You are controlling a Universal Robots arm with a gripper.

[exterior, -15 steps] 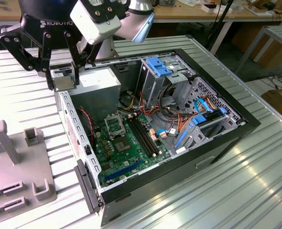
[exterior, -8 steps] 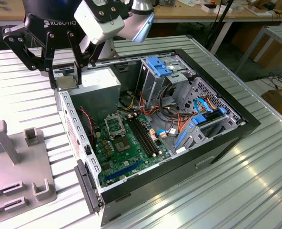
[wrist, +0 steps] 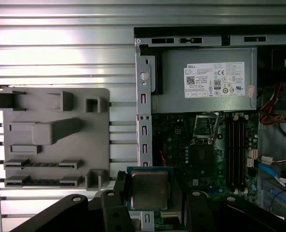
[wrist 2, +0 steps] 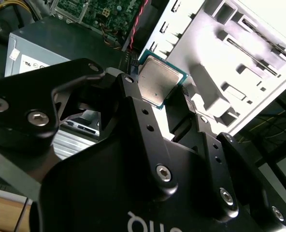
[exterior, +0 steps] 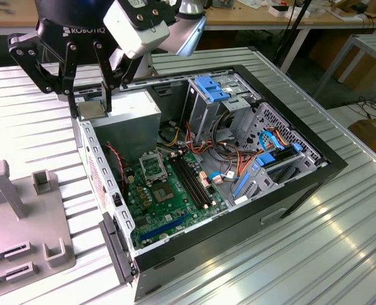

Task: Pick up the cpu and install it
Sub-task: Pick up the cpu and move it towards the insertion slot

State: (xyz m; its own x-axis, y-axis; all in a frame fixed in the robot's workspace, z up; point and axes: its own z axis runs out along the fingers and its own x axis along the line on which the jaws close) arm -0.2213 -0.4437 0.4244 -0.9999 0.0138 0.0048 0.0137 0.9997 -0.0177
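The gripper (exterior: 91,101) pinched the cpu (exterior: 91,110) flat between its two fingers, clear of everything below. In the exterior view it hung over the far corner of the open computer case (exterior: 331,166), on the exterior view's left, just above the power supply (exterior: 129,119). The socket (exterior: 151,166) on the green board (exterior: 175,206) sat lower inside the case, well apart from the cpu. A grey holder (exterior: 23,213) lay on the slatted surface (exterior: 302,254) beside the case.
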